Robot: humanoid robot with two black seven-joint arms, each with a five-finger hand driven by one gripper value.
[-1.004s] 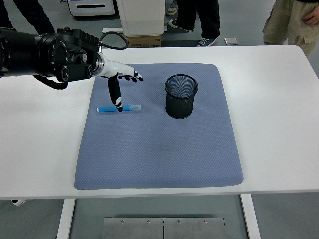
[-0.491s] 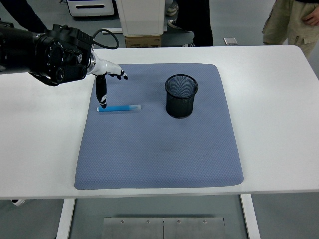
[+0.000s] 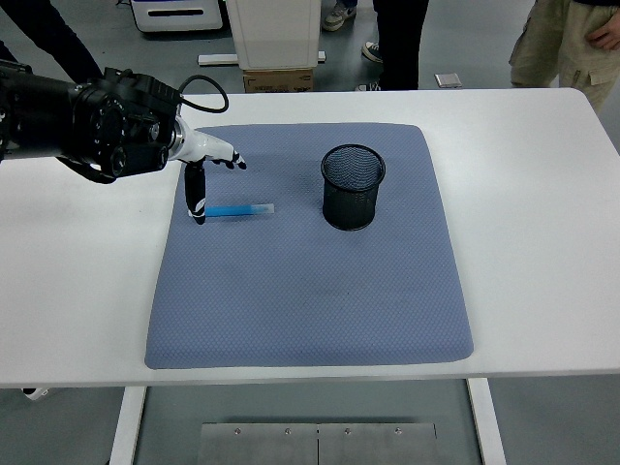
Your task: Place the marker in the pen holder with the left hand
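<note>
A blue marker (image 3: 239, 209) with a white right end lies flat on the blue-grey mat (image 3: 310, 291), left of the black mesh pen holder (image 3: 353, 186), which stands upright on the mat. My left hand (image 3: 207, 174) hovers over the marker's left end. One finger points down beside that end and the others are spread above; it holds nothing. I cannot tell if the lowered finger touches the marker. The black left arm (image 3: 87, 124) reaches in from the left edge. My right arm is out of sight.
The white table (image 3: 542, 223) extends around the mat on all sides. Beyond the far edge stand people's legs (image 3: 399, 39), a white box-like unit (image 3: 274, 34) and a cardboard box (image 3: 279, 79). A black cable (image 3: 208, 85) loops off my forearm.
My left hand has drawn back leftward, from over the marker's middle to its left end, then dropped slightly. The marker and pen holder have not moved.
</note>
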